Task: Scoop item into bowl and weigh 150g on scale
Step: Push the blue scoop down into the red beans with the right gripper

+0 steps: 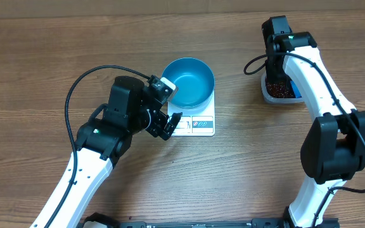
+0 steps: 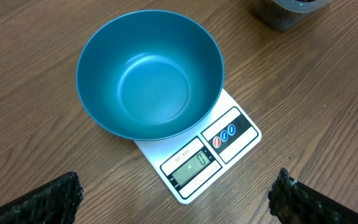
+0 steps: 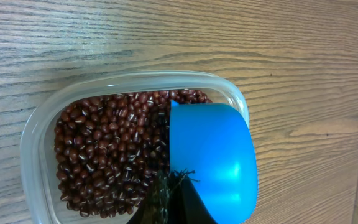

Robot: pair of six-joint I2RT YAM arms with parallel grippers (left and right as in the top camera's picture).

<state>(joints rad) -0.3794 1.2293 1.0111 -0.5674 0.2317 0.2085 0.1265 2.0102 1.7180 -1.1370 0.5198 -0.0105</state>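
Note:
The teal bowl [image 1: 189, 81] [image 2: 149, 74] sits empty on the white scale [image 1: 198, 124] [image 2: 219, 152], whose display faces my left gripper. That left gripper [image 1: 170, 125] [image 2: 174, 198] hovers open just in front of the scale's near corner, holding nothing. The dark red-brown beans [image 3: 104, 149] [image 1: 275, 87] fill a clear tub [image 3: 36, 130] [image 1: 272, 98] at the far right. My right gripper [image 3: 179, 202] [image 1: 276, 76] is over the tub, shut on a blue scoop [image 3: 213, 158]. The scoop's rounded back faces the camera above the tub's right side, touching the beans.
The wooden table [image 1: 56, 63] stretches around everything. In the left wrist view the tub [image 2: 284, 12] shows at the top edge, beyond the bowl. A black cable [image 1: 84, 82] loops over the left arm.

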